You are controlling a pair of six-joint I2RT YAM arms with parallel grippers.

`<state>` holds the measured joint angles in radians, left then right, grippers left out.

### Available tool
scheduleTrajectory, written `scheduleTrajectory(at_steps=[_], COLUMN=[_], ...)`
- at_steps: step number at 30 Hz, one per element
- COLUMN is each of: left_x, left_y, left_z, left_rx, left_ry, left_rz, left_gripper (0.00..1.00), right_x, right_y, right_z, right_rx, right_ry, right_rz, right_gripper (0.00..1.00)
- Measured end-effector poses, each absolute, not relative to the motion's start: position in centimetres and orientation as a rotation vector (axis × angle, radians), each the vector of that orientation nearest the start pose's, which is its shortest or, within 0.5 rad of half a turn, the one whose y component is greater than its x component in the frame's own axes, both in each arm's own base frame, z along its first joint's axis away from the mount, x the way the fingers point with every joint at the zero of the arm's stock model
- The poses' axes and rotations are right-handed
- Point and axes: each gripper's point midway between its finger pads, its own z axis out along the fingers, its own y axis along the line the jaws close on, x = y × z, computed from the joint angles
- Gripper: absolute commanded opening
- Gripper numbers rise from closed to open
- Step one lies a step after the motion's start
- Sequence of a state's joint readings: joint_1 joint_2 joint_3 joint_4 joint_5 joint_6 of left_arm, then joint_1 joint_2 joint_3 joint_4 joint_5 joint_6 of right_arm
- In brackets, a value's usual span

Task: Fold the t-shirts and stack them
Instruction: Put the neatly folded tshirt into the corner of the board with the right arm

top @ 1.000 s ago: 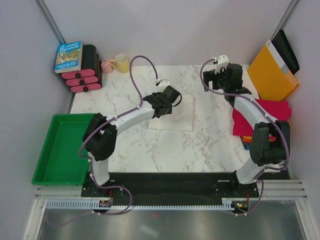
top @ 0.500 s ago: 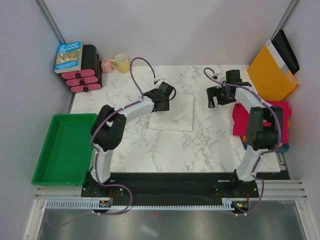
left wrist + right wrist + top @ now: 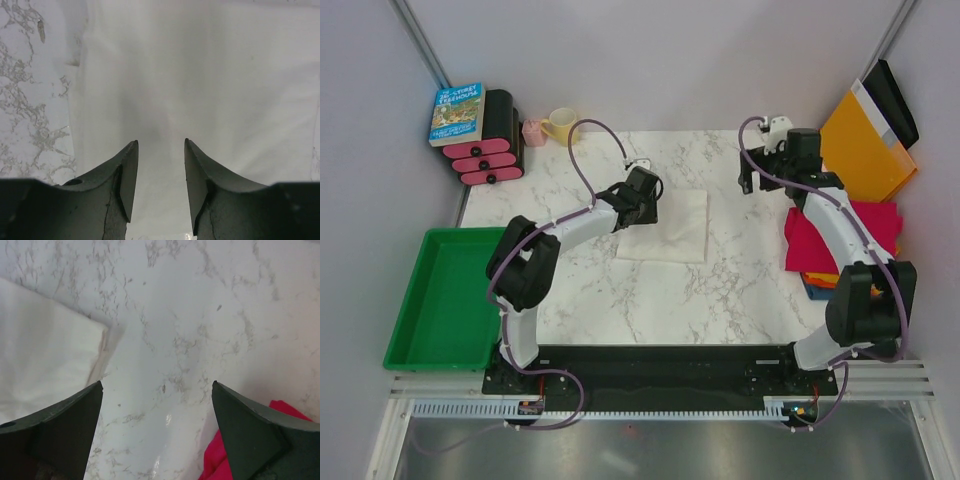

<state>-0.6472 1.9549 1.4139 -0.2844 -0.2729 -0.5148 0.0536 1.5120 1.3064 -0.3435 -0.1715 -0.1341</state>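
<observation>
I've got bare table (image 3: 720, 295) in front of the white shirt (image 3: 675, 232), and more between it and the red shirt pile (image 3: 803, 248). Mug (image 3: 560, 126) and pink rack (image 3: 485, 150) block back-left. Envelope (image 3: 860, 150) crowds back-right. Green tray (image 3: 440, 300) flanks the left edge.

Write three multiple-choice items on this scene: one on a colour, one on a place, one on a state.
1. The tray at the table's left is: A green, B blue, C yellow.
2. The white t-shirt lies: A in the tray, B on the tabletop between the arms, C on a book.
3. The right hand is: A open and empty, B shut on the white t-shirt, C shut on a mug.

Key: 1 A, the top view shows its green walls. 2 B, bare marble shows all around the cloth. 3 A, in the right wrist view its jaws stand wide with only tabletop between them.
</observation>
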Motion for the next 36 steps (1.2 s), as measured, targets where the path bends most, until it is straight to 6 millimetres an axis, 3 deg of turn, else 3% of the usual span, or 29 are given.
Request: scheduleTrajectory(at_steps=[2, 6, 9, 15, 23, 30, 36], left_x=[41.6, 41.4, 41.1, 40.2, 40.1, 40.0, 39.7], left_y=[-28.5, -29.5, -30.0, -29.8, -29.9, -30.2, -30.8], left_z=[7.7, 7.7, 6.5, 2.7, 2.5, 2.6, 2.6], left_rx=[0.043, 0.075, 0.091, 0.090, 0.021, -0.008, -0.009], left_ry=[2.370, 2.379, 2.407, 2.496, 2.501, 2.497, 2.496], left_rz=[-0.265, -0.330, -0.352, -0.320, -0.342, -0.348, -0.353], left_gripper=[0.40, 0.31, 0.19, 0.06, 0.04, 0.04, 0.04], right_x=[44.6, 40.3, 38.3, 38.0, 37.7, 37.5, 39.0], right_y=[5.4, 8.0, 9.1, 9.1, 10.3, 13.2, 14.0], right_z=[19.3, 11.9, 9.6, 8.7, 7.1, 5.4, 4.7], right_rx=[-0.317, -0.394, -0.416, -0.382, -0.358, -0.370, -0.338], right_ry=[2.153, 2.342, 2.409, 2.436, 2.489, 2.520, 2.513], right_rz=[0.158, 0.220, 0.251, 0.262, 0.330, 0.435, 0.469], right_gripper=[0.98, 0.96, 0.96, 0.98, 0.98, 0.98, 0.98])
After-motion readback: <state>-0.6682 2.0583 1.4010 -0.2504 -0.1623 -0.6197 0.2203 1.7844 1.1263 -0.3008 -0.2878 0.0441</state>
